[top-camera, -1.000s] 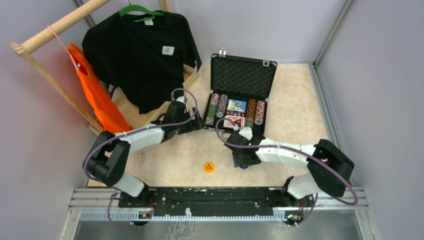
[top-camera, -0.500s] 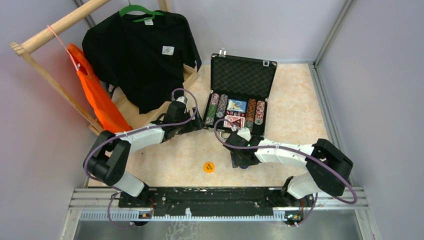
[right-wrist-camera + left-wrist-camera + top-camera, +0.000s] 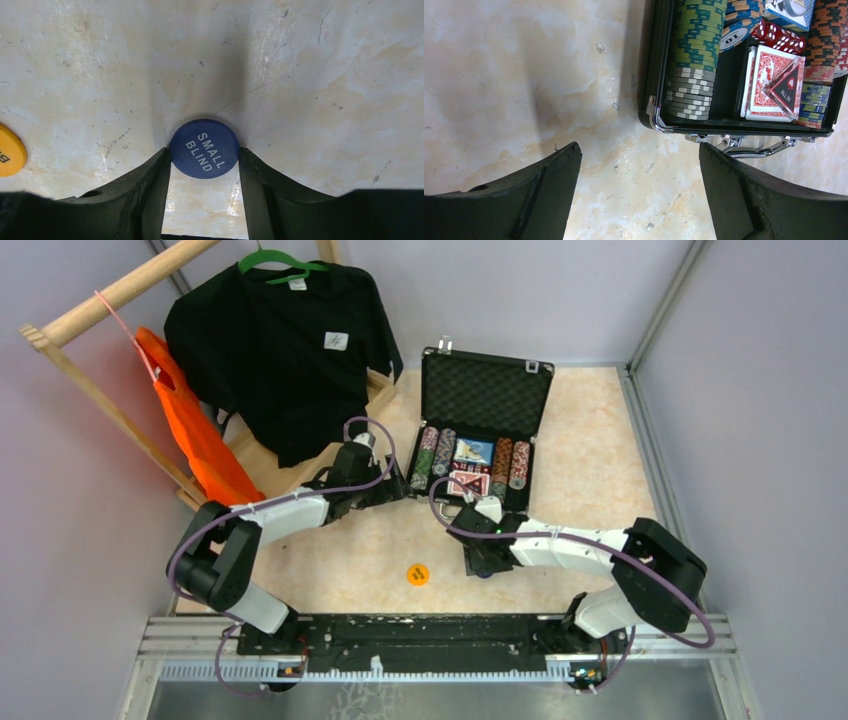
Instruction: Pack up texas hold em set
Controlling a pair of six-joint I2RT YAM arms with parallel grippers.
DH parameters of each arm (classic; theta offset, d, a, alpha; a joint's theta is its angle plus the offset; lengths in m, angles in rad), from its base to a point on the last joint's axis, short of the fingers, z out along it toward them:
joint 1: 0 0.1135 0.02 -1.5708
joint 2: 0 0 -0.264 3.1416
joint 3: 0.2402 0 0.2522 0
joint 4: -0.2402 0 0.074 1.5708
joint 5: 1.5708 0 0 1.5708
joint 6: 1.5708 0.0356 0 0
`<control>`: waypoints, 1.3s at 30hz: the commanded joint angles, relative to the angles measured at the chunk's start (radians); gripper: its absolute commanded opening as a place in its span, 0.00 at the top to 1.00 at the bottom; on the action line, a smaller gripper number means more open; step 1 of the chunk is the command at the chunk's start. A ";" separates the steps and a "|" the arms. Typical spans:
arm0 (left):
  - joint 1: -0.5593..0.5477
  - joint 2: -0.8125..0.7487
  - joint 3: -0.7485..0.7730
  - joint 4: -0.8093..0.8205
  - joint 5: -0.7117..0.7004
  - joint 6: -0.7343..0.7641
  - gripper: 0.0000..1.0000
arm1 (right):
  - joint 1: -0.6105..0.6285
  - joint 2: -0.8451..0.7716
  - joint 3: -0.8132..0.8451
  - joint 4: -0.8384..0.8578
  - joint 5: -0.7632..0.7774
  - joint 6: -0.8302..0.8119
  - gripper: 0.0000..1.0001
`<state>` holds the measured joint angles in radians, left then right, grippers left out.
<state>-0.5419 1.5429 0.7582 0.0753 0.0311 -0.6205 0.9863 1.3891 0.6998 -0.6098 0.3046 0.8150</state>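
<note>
The black case (image 3: 487, 390) lies open at the back, its foam lid raised. In the left wrist view its tray wall (image 3: 651, 60) holds striped chips (image 3: 691, 55), red-backed cards (image 3: 769, 75), red dice (image 3: 779, 37) and a triangular token (image 3: 788, 89). My left gripper (image 3: 638, 150) stands open over bare table by the case's front left corner. My right gripper (image 3: 204, 152) is low on the table, with both fingertips pressed against the edges of a blue round "SMALL BLIND" token (image 3: 204, 147). An orange round token (image 3: 418, 574) lies to its left.
A black T-shirt (image 3: 285, 340) and an orange bag (image 3: 195, 435) hang on a wooden rack (image 3: 110, 295) at the back left. Grey walls close in the table on the left, back and right. The case's silver handle (image 3: 756, 148) sticks out toward the arms.
The right gripper's jaws have closed in onto the blue token, and that arm has shifted slightly left. The left arm has not moved.
</note>
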 commanded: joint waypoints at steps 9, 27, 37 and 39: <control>-0.003 0.012 0.017 0.024 0.015 0.000 0.08 | 0.014 0.004 0.012 0.005 0.022 0.016 0.54; -0.003 -0.001 0.017 0.018 0.012 0.005 0.08 | 0.013 0.005 0.153 -0.071 0.061 -0.043 0.36; -0.003 0.009 0.017 0.024 0.023 0.002 0.08 | 0.014 0.008 0.016 0.028 -0.003 -0.004 0.35; -0.004 0.014 0.017 0.025 0.025 0.001 0.08 | 0.015 0.012 -0.001 0.045 -0.013 -0.002 0.38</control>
<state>-0.5419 1.5486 0.7582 0.0757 0.0402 -0.6205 0.9863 1.3964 0.7197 -0.6254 0.3099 0.7918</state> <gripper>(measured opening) 0.922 0.641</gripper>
